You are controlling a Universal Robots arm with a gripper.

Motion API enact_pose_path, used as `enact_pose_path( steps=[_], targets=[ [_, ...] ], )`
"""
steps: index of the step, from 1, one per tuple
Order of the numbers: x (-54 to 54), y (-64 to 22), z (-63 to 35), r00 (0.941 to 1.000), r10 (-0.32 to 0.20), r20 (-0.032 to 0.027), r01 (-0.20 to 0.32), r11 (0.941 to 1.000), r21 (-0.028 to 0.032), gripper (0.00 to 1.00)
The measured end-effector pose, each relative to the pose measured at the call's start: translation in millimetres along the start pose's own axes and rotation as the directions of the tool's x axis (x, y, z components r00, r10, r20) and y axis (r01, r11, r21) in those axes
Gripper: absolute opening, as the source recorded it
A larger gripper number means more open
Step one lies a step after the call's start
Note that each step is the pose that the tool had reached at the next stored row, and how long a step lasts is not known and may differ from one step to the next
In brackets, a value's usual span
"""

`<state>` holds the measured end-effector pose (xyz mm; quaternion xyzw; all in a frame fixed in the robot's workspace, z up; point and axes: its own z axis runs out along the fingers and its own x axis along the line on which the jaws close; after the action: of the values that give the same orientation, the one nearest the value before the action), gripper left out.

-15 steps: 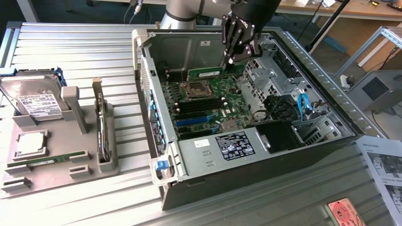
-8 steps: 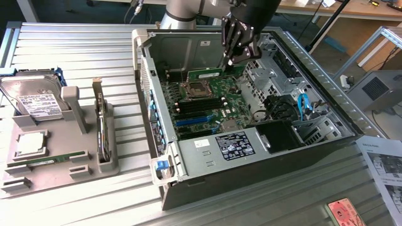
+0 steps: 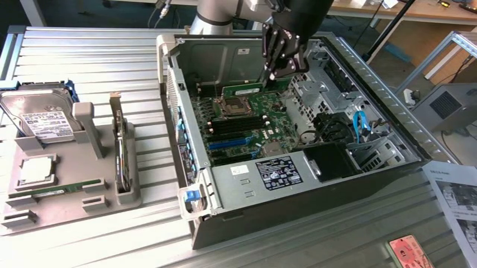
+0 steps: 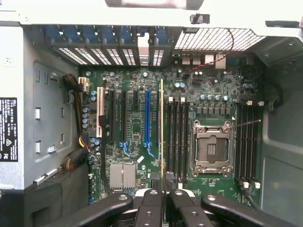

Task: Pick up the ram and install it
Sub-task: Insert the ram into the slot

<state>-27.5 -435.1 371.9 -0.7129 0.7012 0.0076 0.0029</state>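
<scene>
My gripper (image 3: 277, 75) hangs inside the open computer case (image 3: 246, 190), above the far part of the green motherboard (image 3: 261, 111). It is shut on the ram (image 3: 242, 88), a narrow green stick that juts out towards the exterior view's left, above the processor socket (image 3: 232, 104). In the wrist view the ram (image 4: 162, 132) appears edge-on as a thin line between my gripper's (image 4: 164, 201) black fingers (image 4: 150, 208). It lies lengthwise alongside the black memory slots (image 4: 177, 142), next to the socket (image 4: 210, 149). I cannot tell whether the stick touches a slot.
A grey holder tray (image 3: 104, 201) at the exterior view's left carries a hard drive (image 3: 44, 117), a silver processor chip (image 3: 36, 170) and an upright card (image 3: 119, 145). Case walls, a drive cage (image 3: 328, 84) and blue cables (image 3: 361, 125) surround the board. Papers (image 3: 458, 201) lie at the right.
</scene>
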Motion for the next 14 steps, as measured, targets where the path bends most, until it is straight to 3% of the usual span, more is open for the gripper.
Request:
enact_pose_path(
  steps=[14],
  targets=[
    [0.2, 0.1, 12.8, 1.0000, 0.000, 0.0001, 0.000, 1.0000, 0.0019, 0.12]
  ],
)
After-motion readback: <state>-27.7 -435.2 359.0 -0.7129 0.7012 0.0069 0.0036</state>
